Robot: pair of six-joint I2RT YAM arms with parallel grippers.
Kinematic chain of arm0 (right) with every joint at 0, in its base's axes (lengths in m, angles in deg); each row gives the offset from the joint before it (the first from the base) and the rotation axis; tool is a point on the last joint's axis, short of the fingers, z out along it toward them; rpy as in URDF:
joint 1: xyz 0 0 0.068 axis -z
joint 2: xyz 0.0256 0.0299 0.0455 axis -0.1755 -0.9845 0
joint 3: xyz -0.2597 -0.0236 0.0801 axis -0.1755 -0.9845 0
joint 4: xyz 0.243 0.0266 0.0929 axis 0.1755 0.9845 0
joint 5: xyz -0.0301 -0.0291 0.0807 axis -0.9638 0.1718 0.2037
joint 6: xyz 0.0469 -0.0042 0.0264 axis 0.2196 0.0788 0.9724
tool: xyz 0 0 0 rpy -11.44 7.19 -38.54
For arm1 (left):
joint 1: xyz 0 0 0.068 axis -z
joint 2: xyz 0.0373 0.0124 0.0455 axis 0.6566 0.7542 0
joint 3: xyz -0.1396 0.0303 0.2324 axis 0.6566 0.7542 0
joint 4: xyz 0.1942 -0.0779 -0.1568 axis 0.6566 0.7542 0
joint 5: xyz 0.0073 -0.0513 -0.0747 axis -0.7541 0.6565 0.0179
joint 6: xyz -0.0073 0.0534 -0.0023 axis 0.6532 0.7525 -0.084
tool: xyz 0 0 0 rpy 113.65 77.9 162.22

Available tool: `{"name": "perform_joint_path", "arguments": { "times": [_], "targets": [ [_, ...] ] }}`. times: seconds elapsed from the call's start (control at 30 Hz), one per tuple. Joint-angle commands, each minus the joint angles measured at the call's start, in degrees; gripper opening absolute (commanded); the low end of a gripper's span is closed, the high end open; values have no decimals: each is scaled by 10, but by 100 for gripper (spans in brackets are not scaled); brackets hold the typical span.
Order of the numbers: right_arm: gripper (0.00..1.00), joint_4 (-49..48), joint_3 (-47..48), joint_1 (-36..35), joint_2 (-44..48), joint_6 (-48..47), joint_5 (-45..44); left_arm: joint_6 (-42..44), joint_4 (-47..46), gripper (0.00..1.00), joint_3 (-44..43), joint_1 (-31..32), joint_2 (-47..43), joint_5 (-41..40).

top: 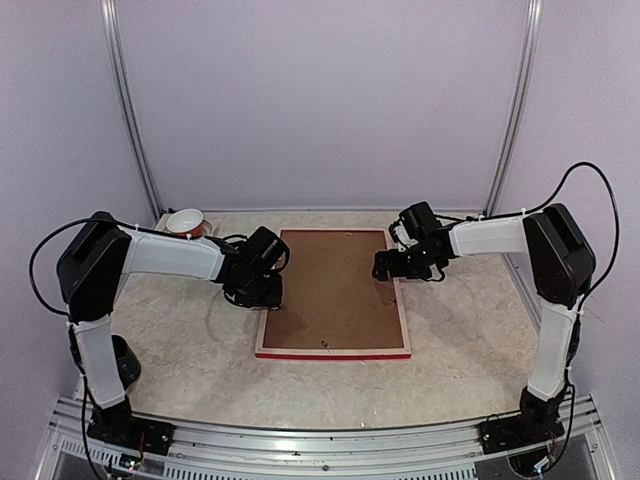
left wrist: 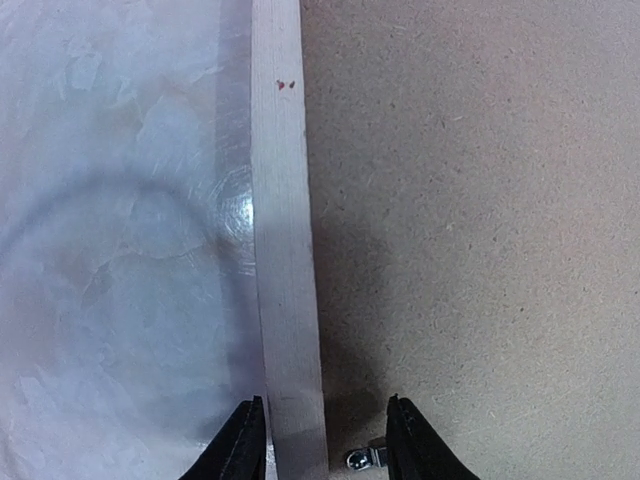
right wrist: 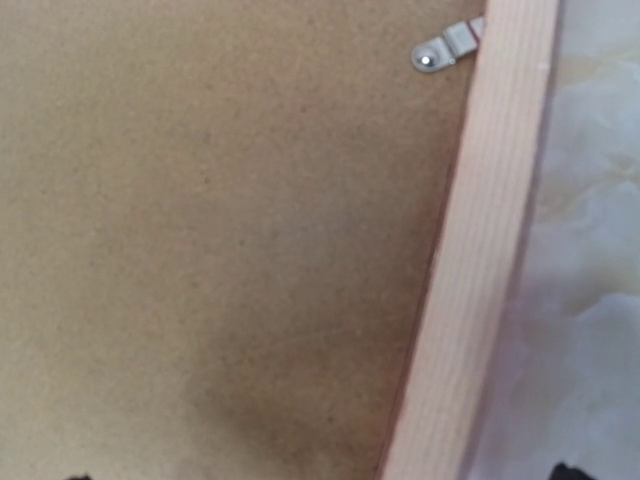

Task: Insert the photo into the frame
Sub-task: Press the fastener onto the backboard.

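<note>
Left claw (left wrist: 325,428) and right claw (top: 384,267) low over opposite rails of the frame (top: 335,352).

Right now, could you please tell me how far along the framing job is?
Done: frame lies face down, backing board seated in it. In hand: left tool straddles its left rail near a metal tab; right tool hovers open. Left: photo unseen, so insertion is unconfirmed.

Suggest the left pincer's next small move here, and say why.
Probably lower the left pincer onto the metal tab to swing it off the backing board. Its fingers straddle the pale rail of the frame with the tab between them, and the board fills the frame's opening.
</note>
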Motion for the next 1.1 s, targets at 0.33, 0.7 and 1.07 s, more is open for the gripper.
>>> {"name": "perform_joint_path", "arguments": {
  "times": [0.33,0.7,1.07],
  "targets": [
    [99,2,11,-1,-16,-3,-1,2,3,37,21,13,-5,7],
    [99,0,6,-2,-15,-3,-2,4,-3,32,24,11,0,12],
    [99,-4,2,-2,-13,-1,-3,12,-8,37,10,5,-6,22]
  ]
}}
